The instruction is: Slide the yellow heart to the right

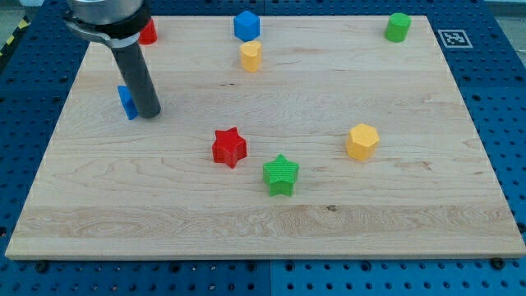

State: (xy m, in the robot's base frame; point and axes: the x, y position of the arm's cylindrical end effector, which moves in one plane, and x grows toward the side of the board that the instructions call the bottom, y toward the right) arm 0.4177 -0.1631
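Observation:
The yellow heart [251,56] sits near the view's top, just below a blue cube. My tip [149,114] rests on the board at the view's left, far left of and below the yellow heart. It stands right beside a blue block [126,101], which the rod partly hides.
A red block [148,32] lies at the top left, partly behind the rod. A green block [398,26] is at the top right. A red star [229,147], a green star [281,174] and a yellow hexagon [362,141] lie mid-board. The wooden board [411,222] sits on a blue pegboard.

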